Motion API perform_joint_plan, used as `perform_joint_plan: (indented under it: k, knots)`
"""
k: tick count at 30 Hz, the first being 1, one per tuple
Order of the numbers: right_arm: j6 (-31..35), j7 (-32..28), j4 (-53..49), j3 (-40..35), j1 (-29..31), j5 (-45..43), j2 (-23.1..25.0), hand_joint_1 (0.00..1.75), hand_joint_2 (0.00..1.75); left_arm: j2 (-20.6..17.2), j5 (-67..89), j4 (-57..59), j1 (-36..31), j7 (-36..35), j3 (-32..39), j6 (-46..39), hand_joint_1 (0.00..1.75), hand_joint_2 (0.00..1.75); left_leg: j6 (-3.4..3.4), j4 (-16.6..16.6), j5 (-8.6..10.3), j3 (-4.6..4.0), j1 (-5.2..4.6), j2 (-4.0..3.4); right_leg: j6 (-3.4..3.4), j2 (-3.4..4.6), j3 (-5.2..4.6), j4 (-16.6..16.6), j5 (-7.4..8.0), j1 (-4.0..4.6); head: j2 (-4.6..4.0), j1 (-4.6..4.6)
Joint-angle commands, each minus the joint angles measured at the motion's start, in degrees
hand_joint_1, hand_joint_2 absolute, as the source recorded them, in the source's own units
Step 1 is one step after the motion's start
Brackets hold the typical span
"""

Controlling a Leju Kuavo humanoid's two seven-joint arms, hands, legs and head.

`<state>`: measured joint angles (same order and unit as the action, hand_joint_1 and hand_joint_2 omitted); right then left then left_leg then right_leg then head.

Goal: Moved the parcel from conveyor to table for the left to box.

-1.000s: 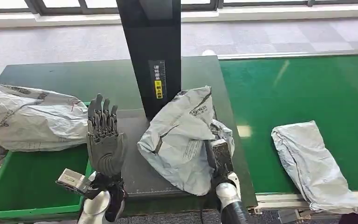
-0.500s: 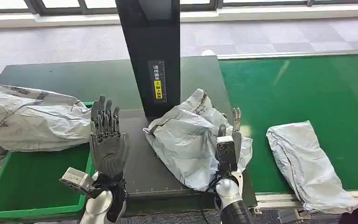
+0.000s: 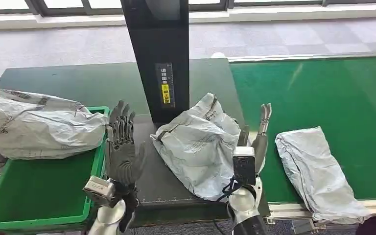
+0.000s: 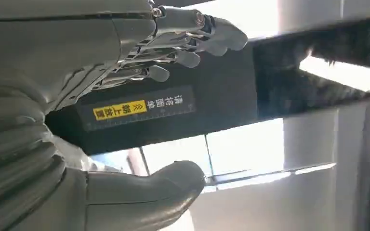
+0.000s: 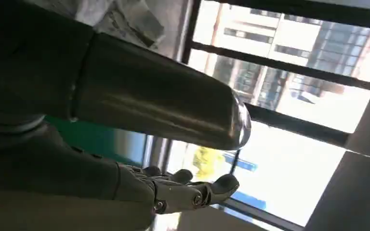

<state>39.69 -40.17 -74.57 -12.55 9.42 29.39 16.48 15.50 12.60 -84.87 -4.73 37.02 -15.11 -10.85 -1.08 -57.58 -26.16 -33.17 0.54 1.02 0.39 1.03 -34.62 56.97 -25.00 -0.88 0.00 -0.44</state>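
Observation:
A crumpled grey plastic parcel (image 3: 198,147) lies on the dark table (image 3: 147,176) at the foot of the black post (image 3: 159,54). My right hand (image 3: 255,142) stands just right of it, fingers spread and pointing up, holding nothing; its fingers (image 5: 192,190) show against the windows in the right wrist view. My left hand (image 3: 121,147) is raised to the parcel's left, fingers straight and apart, nothing in it; its fingers (image 4: 188,41) and thumb (image 4: 149,190) frame the post's yellow label (image 4: 120,109). A second grey parcel (image 3: 316,171) lies on the green conveyor (image 3: 323,93).
A green bin (image 3: 34,196) stands at the table's left with a large grey parcel (image 3: 34,125) draped over its far rim. The black post rises from the table's middle. The conveyor's metal edge (image 3: 323,208) runs along the near right.
My right hand has let go of the parcel and lifted clear to its right; the parcel lies still crumpled on the table. My left hand shifted right toward it. The conveyor parcel drifted left.

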Motion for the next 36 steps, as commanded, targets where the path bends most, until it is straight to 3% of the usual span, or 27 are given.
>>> perform_joint_plan:
  k: [1, 6, 24, 27, 30, 36]
  knots:
    - [0.3, 0.2, -28.9, 8.9, -8.1, 9.8, 3.5, 0.0, 0.0, 4.2, 8.4, 22.9, -13.1, -2.5, -2.6, -3.1, 0.0, 1.75, 0.04, 0.0, 0.05, -0.03, 0.02, 0.42, -0.03, -0.57, 0.19, 0.0, -0.1, 0.05, 0.0, 0.02]
    - [0.3, 0.2, -34.1, 11.7, -9.8, 11.8, 3.5, 0.0, 0.0, 4.5, 13.7, 37.9, -18.5, -3.8, -3.1, -11.7, 0.0, 1.75, 0.04, 0.0, 0.08, 0.09, -0.01, 0.51, -0.04, -0.69, 0.29, -0.1, -0.07, -0.02, 0.0, 0.02]
    - [0.3, 0.2, -34.1, 11.7, -9.8, 11.8, 3.5, 0.0, 0.0, 4.5, 13.7, 37.9, -18.5, -3.8, -3.1, -11.7, 0.0, 1.75, 0.02, 0.1, 0.01, 0.14, 0.01, 0.03, -0.02, -0.21, 0.17, -0.1, 0.01, 0.03, 0.0, 0.02]
    - [0.3, 0.2, -31.3, 14.8, -7.7, 12.2, 3.5, 0.0, 0.0, 4.5, 22.5, 45.8, -21.5, -11.3, -2.8, -21.7, 0.0, 1.75, 0.03, 0.1, 0.03, 0.18, 0.02, 0.1, -0.02, -0.31, 0.25, -0.1, 0.01, 0.04, 0.0, 0.02]
    - [0.3, 0.2, -30.9, 15.3, -6.9, 12.2, 3.5, 0.0, 0.0, 3.7, 32.1, 53.8, -24.5, -19.7, -4.4, -25.6, 0.0, 1.75, 0.04, 0.1, 0.05, 0.23, 0.01, 0.04, -0.03, -0.28, 0.31, -0.1, 0.05, 0.03, 0.0, 0.02]
    - [0.3, 0.2, -27.7, 15.9, -6.1, 13.6, 3.5, 0.0, 0.0, 3.9, 45.7, 65.1, -28.0, -35.1, -9.0, -17.9, 0.0, 1.75, 0.03, 0.2, 0.03, 0.26, 0.01, -0.05, -0.04, -0.15, 0.34, -0.2, 0.07, 0.0, 0.0, 0.02]
